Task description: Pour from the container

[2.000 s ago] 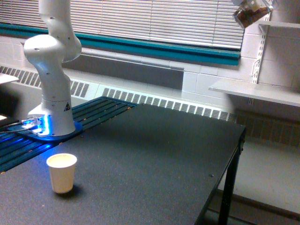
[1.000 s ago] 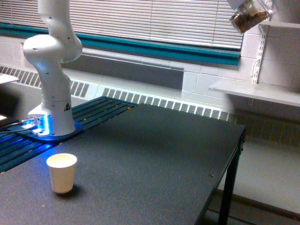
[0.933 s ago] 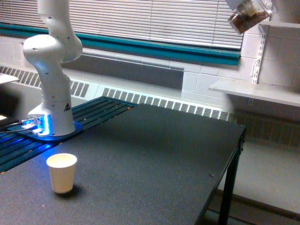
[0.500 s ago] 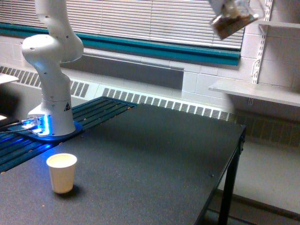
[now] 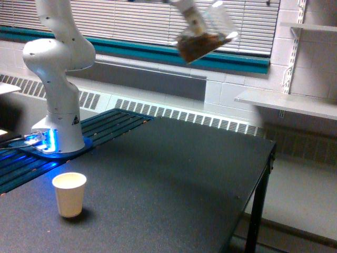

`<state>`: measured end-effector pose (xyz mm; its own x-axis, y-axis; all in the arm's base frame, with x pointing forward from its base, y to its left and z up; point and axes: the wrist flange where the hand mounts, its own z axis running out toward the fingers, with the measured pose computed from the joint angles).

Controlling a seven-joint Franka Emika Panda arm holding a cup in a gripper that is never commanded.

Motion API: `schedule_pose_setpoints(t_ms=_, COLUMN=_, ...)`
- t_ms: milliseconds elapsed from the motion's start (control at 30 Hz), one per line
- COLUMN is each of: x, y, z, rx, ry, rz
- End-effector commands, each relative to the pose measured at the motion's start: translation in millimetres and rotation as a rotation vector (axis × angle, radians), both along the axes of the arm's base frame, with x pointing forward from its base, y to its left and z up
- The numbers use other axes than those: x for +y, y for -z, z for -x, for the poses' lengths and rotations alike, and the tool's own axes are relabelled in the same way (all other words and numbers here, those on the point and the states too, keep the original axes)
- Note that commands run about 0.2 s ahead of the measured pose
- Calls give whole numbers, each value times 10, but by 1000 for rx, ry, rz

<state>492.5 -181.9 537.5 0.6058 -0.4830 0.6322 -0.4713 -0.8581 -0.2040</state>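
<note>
**Container aloft, not yet over the cup**

Exterior view: we note the container (image 5: pixel 202 39) high in the frame, in front of the window blinds (image 5: pixel 131 21), well above the desk (image 5: pixel 158 179). It is clear-walled and tilted, with brown granular contents settled in its lower part. The picture is motion-blurred here. The tool sits at the container's upper edge, largely cropped and smeared, so we cannot tell how its jaws stand; we judge it carries the container, since nothing else supports it.

The paper cup (image 5: pixel 69 194) stands upright on the desk near the exterior view's left, just in front of the arm's base (image 5: pixel 58 132), well apart from the container. Its inside is partly visible from this angle. We judge it the likely receiver. Nothing spills from the container; pouring has not begun. Height presumably gives clearance during transit.
</note>
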Motion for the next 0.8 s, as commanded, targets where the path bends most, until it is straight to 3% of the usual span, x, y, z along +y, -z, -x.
schedule_pose_setpoints(t_ms=33, x=-412, y=12, z=456, rx=-25, ry=36, rz=50)
schedule_pose_setpoints(t_ms=400, x=-930, y=395, z=1249, rx=10, ry=145, rz=75)
schedule_pose_setpoints(t_ms=800, x=-1108, y=1005, z=1914, rx=96, ry=201, rz=86)
